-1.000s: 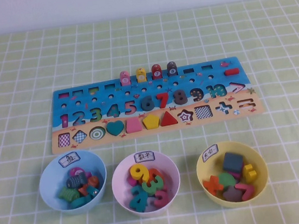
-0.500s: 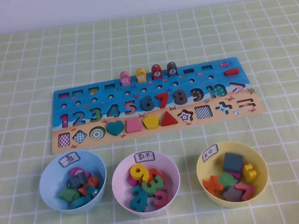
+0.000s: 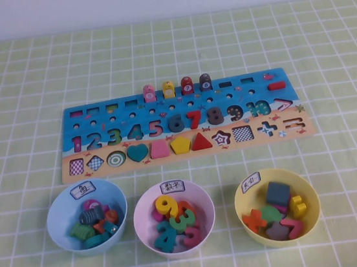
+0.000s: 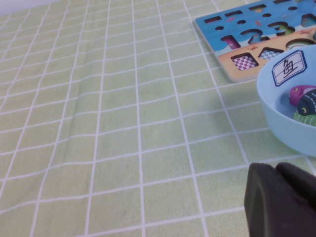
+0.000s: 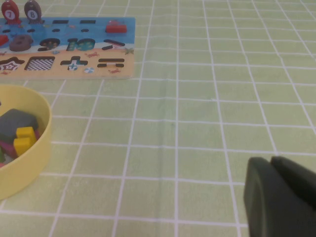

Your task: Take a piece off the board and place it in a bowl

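Worktop [image 3: 323, 37]: covered by a green cloth with a white grid; it carries the board and three bowls.
Board [image 3: 184, 125]: lies flat in the middle of the worktop, blue upper part with numbers 1 to 10, tan lower strip with shapes.
Pegs: four rounded pieces stand upright in a row on the board's far edge, side by side: pink [image 3: 149, 93], yellow [image 3: 168, 89], red [image 3: 187, 85] and dark grey [image 3: 205, 81].
Piece: no teal-blue piece stands on the board; among the items in the blue bowl I cannot tell which one it is.
Blue bowl [image 3: 58, 216]: nearest the robot on its left, just in front of the board's left end, white label on its far rim, holding a heap of small coloured pieces.
White bowl [image 3: 142, 209]: between the other two bowls, labelled, filled with number pieces.
Yellow bowl [image 3: 309, 218]: on the right, labelled, holding a dark grey block and coloured shapes.
Left claw [image 4: 281, 200]: out of the high view; in the left wrist view its dark tip hangs low over bare cloth just beside the blue bowl; whether it is wide or narrow I cannot tell.
Right claw [image 5: 279, 197]: out of the high view; in the right wrist view its dark tip hangs over bare cloth, apart from the yellow bowl; fully closed, holding nothing.
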